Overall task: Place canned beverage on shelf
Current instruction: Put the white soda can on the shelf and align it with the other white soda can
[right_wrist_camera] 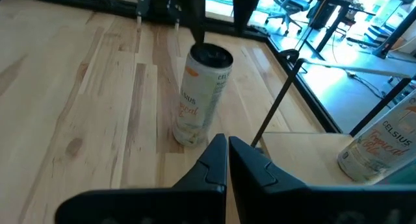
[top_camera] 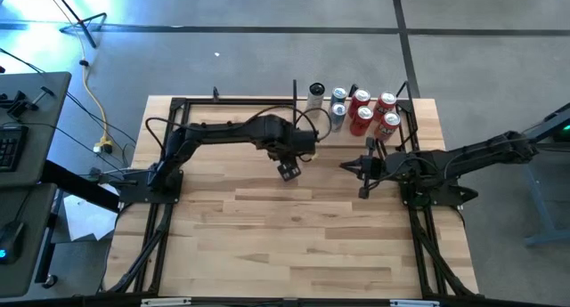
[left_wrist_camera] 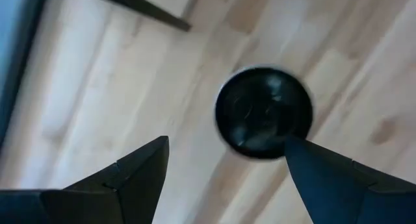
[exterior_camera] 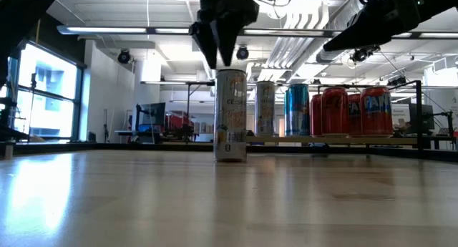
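Tall pale can [exterior_camera: 230, 115] stands upright on the bare wooden surface [top_camera: 294, 236], alone, in front of the shelf [exterior_camera: 336, 139] and well short of it. Right wrist view reads its label as Celsius, orange fruit print, dark top [right_wrist_camera: 211, 55].

Left gripper [exterior_camera: 222, 43] hangs directly above that can, fingers pointing down. In the left wrist view the two dark fingers [left_wrist_camera: 130, 175] are spread wide, the can's round dark top [left_wrist_camera: 263, 112] between them and farther down; no contact visible. From the high view the left gripper [top_camera: 289, 169] sits near the middle of the surface, arm reaching in from the left side.

Right gripper [right_wrist_camera: 227, 149] is pressed together, holding nothing, tips aimed toward the same can from the shelf side. High view puts it [top_camera: 347, 165] right of the left gripper, with a clear gap between them, just in front of the shelf's near edge.

Shelf at the far right corner of the surface: light board, thin black posts [right_wrist_camera: 276, 100]. On it, four red cans [top_camera: 374, 113] clustered together, with silver-topped cans [top_camera: 338, 107] beside them on their left. Low view shows a blue can [exterior_camera: 297, 109] and another pale one [exterior_camera: 265, 107] in that row. One more Celsius can [right_wrist_camera: 377, 146] shows on the shelf board in the right wrist view, probably one of those pale ones, though the angle makes it hard to match.
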Controlling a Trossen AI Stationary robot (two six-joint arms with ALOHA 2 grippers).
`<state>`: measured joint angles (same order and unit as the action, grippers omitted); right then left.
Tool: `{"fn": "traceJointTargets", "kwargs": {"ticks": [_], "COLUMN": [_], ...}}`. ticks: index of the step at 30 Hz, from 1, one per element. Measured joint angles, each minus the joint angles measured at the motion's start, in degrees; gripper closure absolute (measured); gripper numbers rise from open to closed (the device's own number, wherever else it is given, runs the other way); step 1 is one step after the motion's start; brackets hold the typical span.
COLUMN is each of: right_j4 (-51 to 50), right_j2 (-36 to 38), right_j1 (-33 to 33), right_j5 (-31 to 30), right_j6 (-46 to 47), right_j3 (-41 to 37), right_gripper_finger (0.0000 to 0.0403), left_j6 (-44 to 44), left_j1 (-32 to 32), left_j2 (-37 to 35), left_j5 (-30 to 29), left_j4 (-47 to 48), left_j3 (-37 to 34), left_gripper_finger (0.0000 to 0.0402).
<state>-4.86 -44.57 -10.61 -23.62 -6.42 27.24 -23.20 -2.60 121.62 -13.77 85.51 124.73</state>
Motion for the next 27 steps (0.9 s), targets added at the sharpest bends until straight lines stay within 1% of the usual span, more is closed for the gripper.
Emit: {"fn": "traceJointTargets", "kwargs": {"ticks": [1,3,5,8,10,13,14,16,18,20,23,27], "right_j4": [-0.1,0.0,0.8,12.6,20.4,33.2,37.4,42.3,43.6,43.6,43.7,42.7], "right_j2": [-0.3,-1.2,-2.6,-5.2,-7.3,-11.2,-12.8,-15.7,-18.5,-21.6,-26.2,-30.7], "right_j1": [0.0,0.0,0.0,0.1,0.6,1.8,2.4,3.5,4.7,6.0,7.7,10.2], "right_j5": [0.0,0.3,2.3,7.2,10.2,11.2,11.2,11.3,12.1,13.7,15.9,16.2], "right_j6": [0.0,0.0,-0.5,-2.9,-4.3,-5.0,-4.6,-4.1,-3.7,-2.8,-2.6,-2.6], "right_j3": [0.0,0.0,-0.1,-3.6,-6.7,-10.8,-11.7,-12.5,-11.9,-10.1,-6.6,-1.4], "right_gripper_finger": [0.0402,0.0402,0.0402,0.0403,0.0403,0.0402,0.0402,0.0401,0.0391,0.0369,0.0319,0.0234], "left_j6": [-0.1,-0.6,-1.1,-1.2,-1.6,-4.0,-4.9,-6.1,-7.0,-7.5,-6.7,-2.4], "left_j1": [0.7,2.9,5.4,8.8,10.9,13.0,13.3,13.8,14.2,14.4,14.8,15.4], "left_j2": [-0.1,-0.5,-0.8,-0.8,-0.8,-1.8,-2.9,-6.2,-10.2,-15.1,-24.1,-35.0], "left_j5": [-2.0,-8.1,-13.2,-16.1,-19.0,-22.2,-22.5,-22.8,-22.5,-22.0,-21.4,-20.4], "left_j4": [1.0,3.5,4.5,3.8,2.9,2.7,1.8,-1.8,-6.7,-13.7,-26.4,-46.7], "left_j3": [0.0,-0.1,0.0,-0.7,-2.8,-8.0,-10.3,-16.2,-23.2,-30.8,-42.6,-58.2], "left_gripper_finger": [0.0106,0.0111,0.0121,0.0144,0.0162,0.0192,0.0202,0.0223,0.0243,0.0263,0.0291,0.0328]}}
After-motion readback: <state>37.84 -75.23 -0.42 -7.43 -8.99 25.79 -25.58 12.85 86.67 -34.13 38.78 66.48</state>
